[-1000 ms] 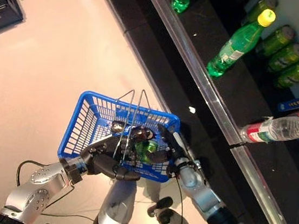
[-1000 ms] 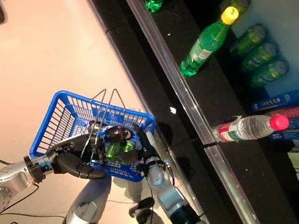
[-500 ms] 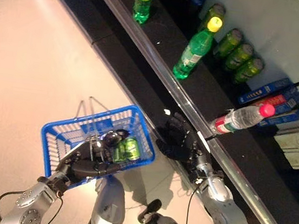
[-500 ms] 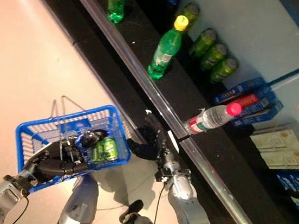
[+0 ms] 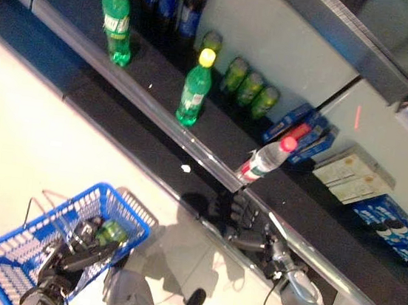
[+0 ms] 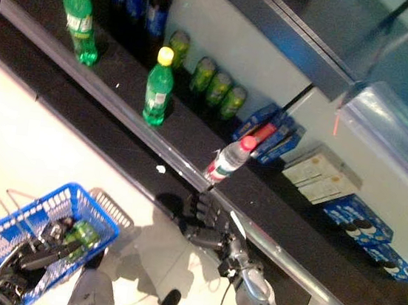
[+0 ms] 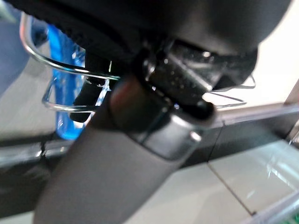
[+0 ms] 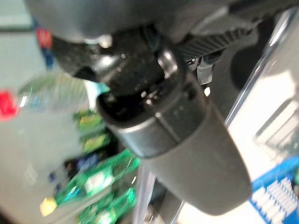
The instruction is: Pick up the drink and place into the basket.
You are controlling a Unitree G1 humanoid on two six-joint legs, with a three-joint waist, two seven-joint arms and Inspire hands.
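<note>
My right hand (image 5: 244, 218), now out of the basket (image 5: 4, 263) and empty with fingers spread, has left the can (image 5: 112, 230) inside.

Blue plastic basket (image 5: 12, 263), glossy floor (image 5: 36, 124), shiny metal shelf edge (image 5: 157, 109).

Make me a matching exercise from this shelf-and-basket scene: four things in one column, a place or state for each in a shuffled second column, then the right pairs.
Column one:
1. green can
2. clear bottle with pink cap
3. right hand
4. left hand

Column two:
A. curled round the wire handles of the blue basket
B. lying inside the basket
C. standing at the front edge of the dark shelf
D. fingers spread, holding nothing, just below the shelf edge

Pairs: 1-B, 2-C, 3-D, 4-A
</note>
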